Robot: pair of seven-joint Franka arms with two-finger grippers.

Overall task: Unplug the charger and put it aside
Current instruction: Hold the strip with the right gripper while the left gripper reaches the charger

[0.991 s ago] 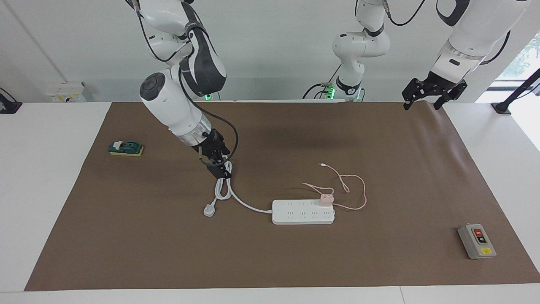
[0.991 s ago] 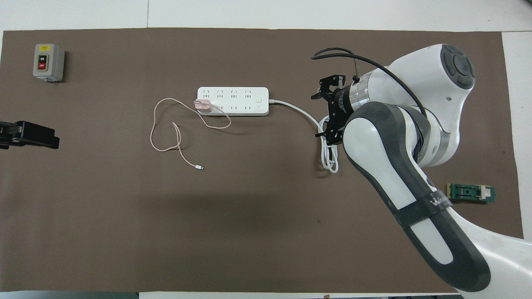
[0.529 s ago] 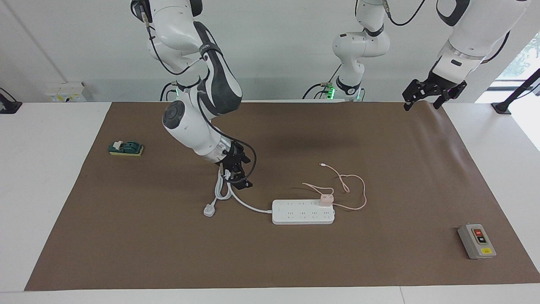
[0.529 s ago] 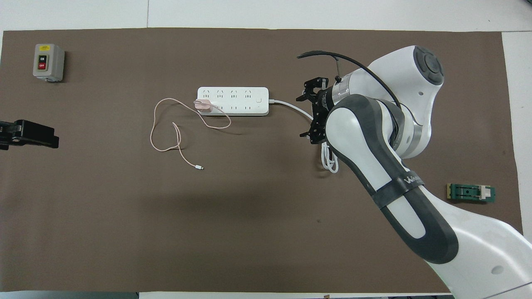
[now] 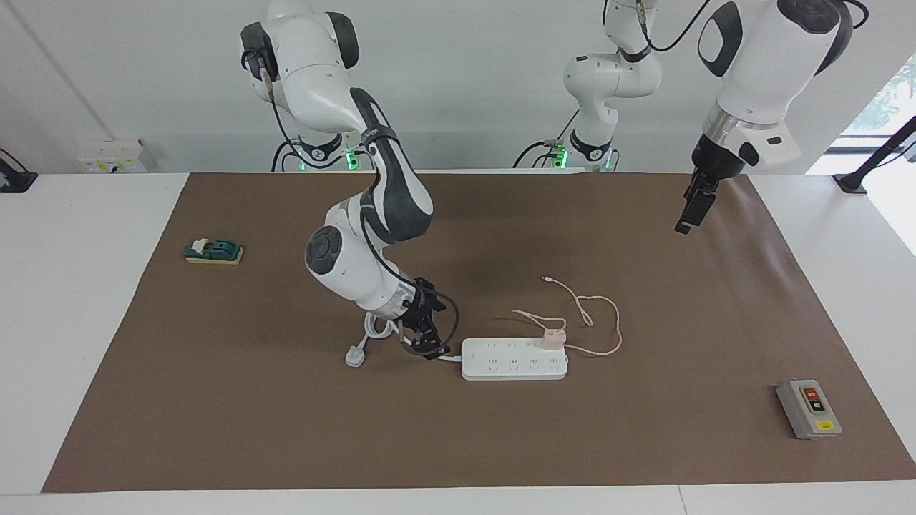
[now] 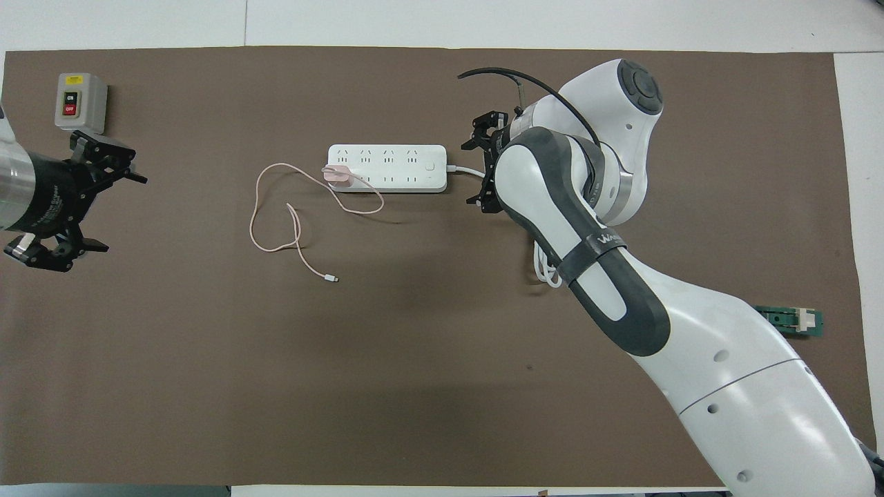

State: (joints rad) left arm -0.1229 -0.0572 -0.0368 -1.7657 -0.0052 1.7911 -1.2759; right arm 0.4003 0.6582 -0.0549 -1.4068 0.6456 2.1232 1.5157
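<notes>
The pale-pink charger (image 5: 553, 337) sits plugged into the white power strip (image 5: 514, 359), at the strip's end toward the left arm. It also shows in the overhead view (image 6: 337, 174). Its thin pink cable (image 6: 276, 207) loops on the mat, and its connector (image 6: 332, 278) lies nearer the robots. My right gripper (image 5: 431, 340) is open and low at the strip's other end. In the overhead view (image 6: 475, 169) its fingers straddle the thick white cord. My left gripper (image 5: 687, 214) is open and empty, raised over the mat at the left arm's end (image 6: 126, 214).
The strip's white cord loops (image 5: 372, 329) and ends in a white plug (image 5: 355, 355) under the right arm. A grey switch box (image 5: 809, 409) stands at the left arm's end. A green device (image 5: 213, 251) lies at the right arm's end. A brown mat (image 5: 286, 429) covers the table.
My right gripper has moved along the white cord, down and toward the power strip's end. My left gripper has swung out from the mat's edge over the mat and turned.
</notes>
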